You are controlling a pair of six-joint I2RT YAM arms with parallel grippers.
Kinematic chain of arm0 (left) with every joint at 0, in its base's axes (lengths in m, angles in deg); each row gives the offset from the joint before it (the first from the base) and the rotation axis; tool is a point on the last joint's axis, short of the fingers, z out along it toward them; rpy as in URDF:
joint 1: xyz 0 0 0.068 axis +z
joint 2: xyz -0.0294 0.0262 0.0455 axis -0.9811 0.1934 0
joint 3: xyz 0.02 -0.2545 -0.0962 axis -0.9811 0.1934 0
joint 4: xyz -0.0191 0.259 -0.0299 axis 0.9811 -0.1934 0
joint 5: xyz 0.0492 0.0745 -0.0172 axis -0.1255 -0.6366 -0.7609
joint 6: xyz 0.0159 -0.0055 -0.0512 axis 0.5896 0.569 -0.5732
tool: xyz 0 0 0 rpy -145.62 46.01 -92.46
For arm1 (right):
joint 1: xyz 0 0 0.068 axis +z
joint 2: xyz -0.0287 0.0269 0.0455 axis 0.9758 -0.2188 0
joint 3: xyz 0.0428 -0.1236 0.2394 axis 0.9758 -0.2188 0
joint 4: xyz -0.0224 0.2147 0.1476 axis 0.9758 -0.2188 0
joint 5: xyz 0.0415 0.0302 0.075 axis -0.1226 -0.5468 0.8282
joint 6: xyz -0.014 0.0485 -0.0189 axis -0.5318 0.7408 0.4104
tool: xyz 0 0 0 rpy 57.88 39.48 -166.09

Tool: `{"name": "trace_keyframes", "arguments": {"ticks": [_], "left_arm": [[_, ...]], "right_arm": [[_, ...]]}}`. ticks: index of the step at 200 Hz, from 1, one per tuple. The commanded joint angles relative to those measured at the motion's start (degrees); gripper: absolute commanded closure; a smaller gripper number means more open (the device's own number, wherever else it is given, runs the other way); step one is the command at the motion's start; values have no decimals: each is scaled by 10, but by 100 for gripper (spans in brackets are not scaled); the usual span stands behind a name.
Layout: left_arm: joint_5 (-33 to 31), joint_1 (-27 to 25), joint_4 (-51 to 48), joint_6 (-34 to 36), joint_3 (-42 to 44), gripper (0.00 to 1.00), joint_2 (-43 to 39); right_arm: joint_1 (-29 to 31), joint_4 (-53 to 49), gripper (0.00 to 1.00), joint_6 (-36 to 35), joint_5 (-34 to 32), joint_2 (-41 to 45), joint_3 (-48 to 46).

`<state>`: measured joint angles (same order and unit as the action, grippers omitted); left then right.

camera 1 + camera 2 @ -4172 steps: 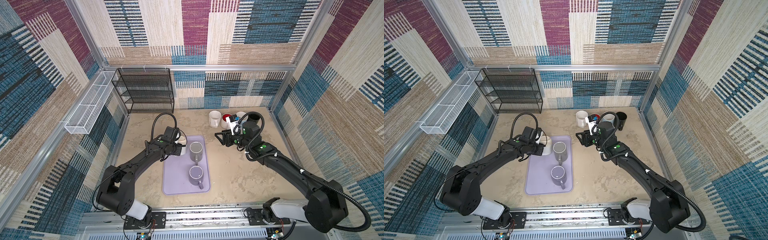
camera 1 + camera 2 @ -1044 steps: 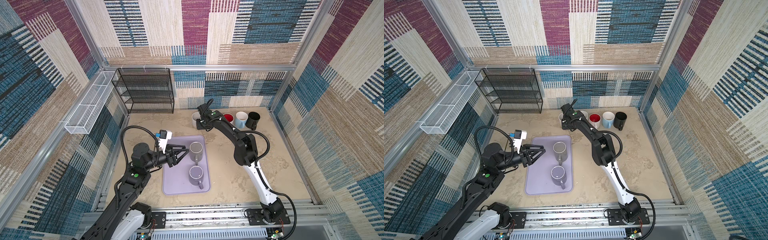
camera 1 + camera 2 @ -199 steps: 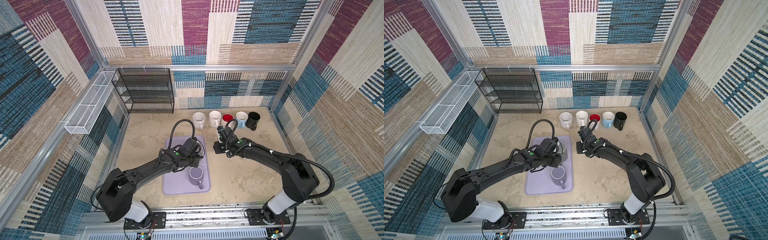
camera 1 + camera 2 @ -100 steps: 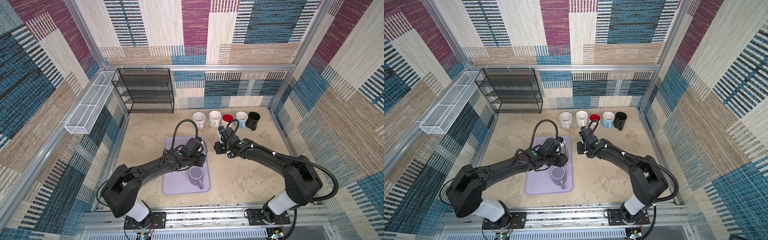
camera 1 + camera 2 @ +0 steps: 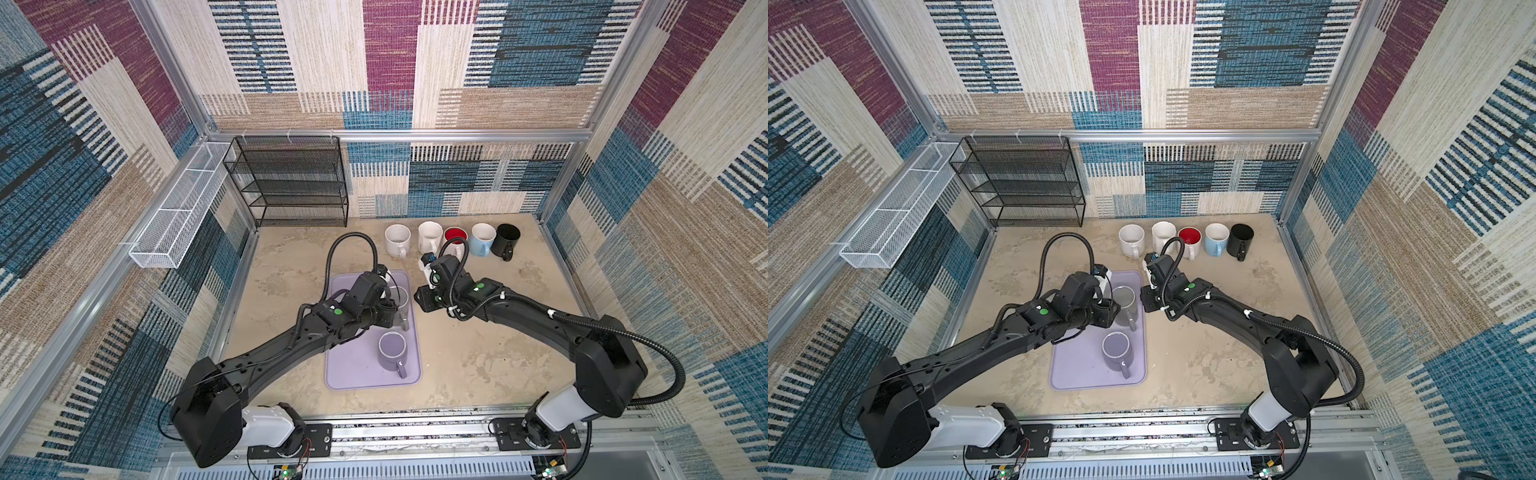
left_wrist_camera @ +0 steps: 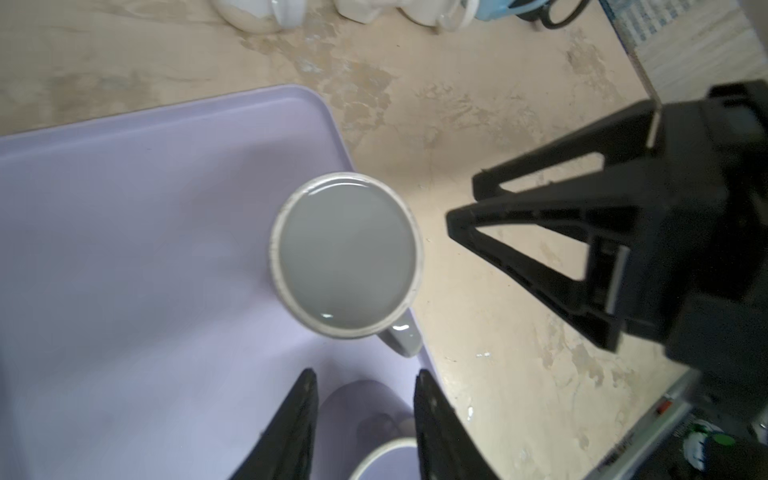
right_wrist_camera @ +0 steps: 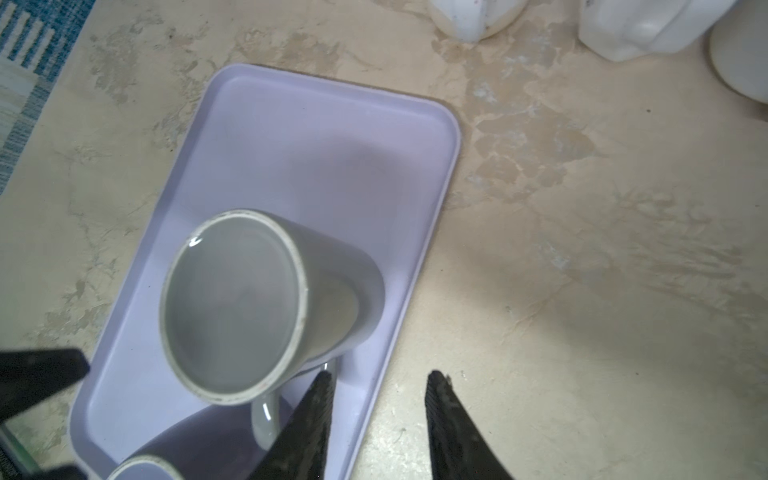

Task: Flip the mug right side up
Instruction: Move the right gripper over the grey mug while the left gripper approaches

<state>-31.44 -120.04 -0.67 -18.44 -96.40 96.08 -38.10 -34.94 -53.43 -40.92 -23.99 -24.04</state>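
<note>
The left arm stretches from its base over the lilac tray [image 6: 124, 208], the left hand [image 6: 363, 374] angled downward with fingers apart and empty. Just beside them the grey mug [image 6: 347, 253] stands base-up on the tray, near its right rim. The right hand [image 7: 378, 376], fingers likewise apart and empty, hovers at that rim, its arm bent inward above the desk [image 5: 478, 365].

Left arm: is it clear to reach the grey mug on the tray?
Probably yes. The grey mug stands base-up ahead of the open left gripper, nothing between them; the right gripper sits at the edge of the tray.
</note>
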Motion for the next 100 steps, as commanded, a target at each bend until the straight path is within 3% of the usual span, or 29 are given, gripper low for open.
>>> {"name": "trace_keyframes", "arguments": {"ticks": [1, 50, 100], "left_arm": [[-38, 24, -35, 18, 16, 60, -31], [-28, 72, -46, 17, 57, 60, -91], [-22, 89, -51, 20, 76, 60, -117]], "right_arm": [[19, -12, 59, -5, -2, -7, 15], [71, -56, 57, 17, -51, -60, 66], [99, -89, 57, 39, -82, -100, 104]]}}
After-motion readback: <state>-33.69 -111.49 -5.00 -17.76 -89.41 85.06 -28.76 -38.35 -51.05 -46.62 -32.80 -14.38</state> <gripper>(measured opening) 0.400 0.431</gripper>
